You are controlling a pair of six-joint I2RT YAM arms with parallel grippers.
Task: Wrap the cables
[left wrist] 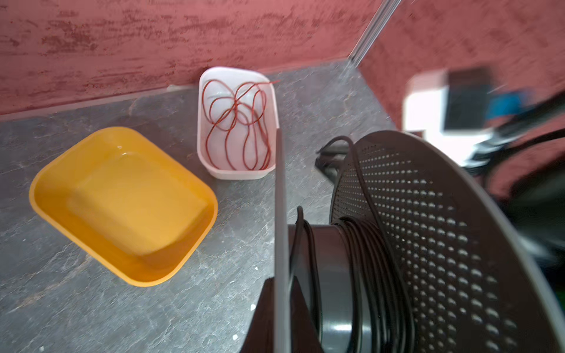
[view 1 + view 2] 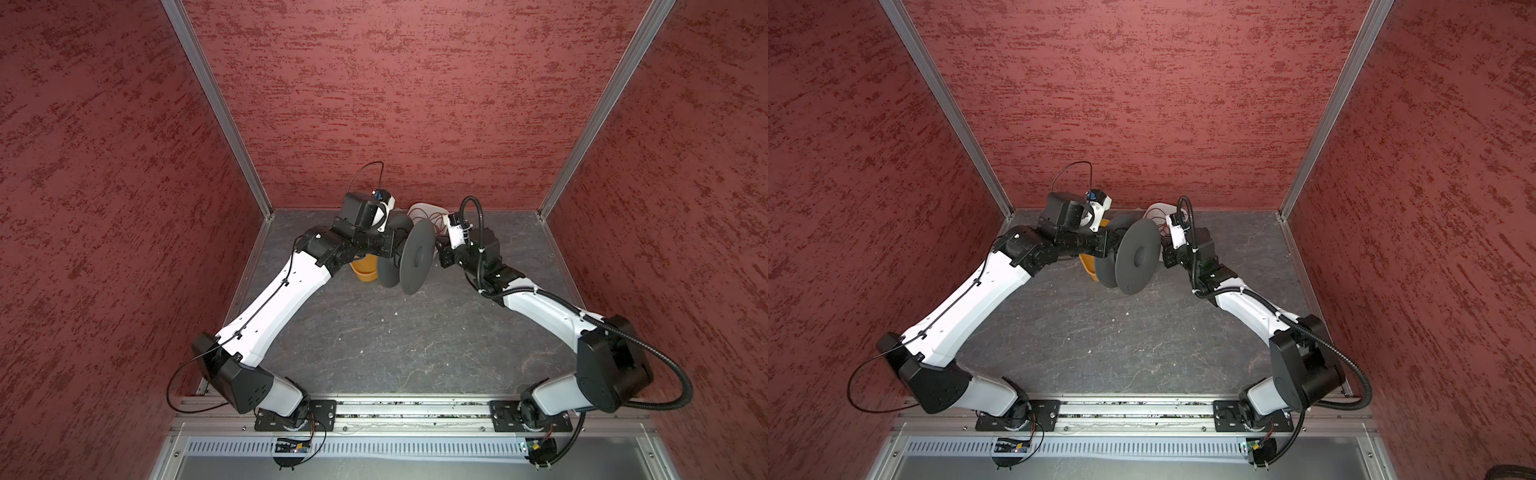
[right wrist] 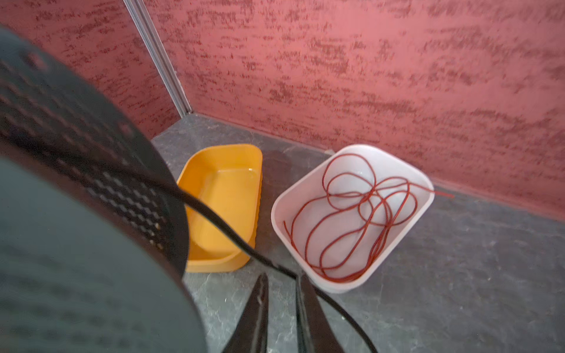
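Observation:
A black spool point(image 2: 409, 257) point(image 2: 1138, 257) hangs above the table between both arms. My left gripper point(image 1: 281, 279) is shut on the thin grey edge of one spool flange point(image 1: 279, 198). Turns of the thin black cable point(image 1: 376, 259) lie wound on the hub. In the right wrist view the cable point(image 3: 220, 226) runs from the spool to the tips of my right gripper point(image 3: 282, 276), crosses just beyond them and passes down the outer side of one finger point(image 3: 308, 305). That gripper's jaws stand a little apart, with bare table showing between them.
An empty yellow tray point(image 1: 122, 198) point(image 3: 226, 189) sits on the grey table near the back wall. Beside it stands a white tray point(image 1: 235, 175) point(image 3: 345, 284) holding a loose red wire point(image 3: 367, 214). Red walls close in the back and both sides.

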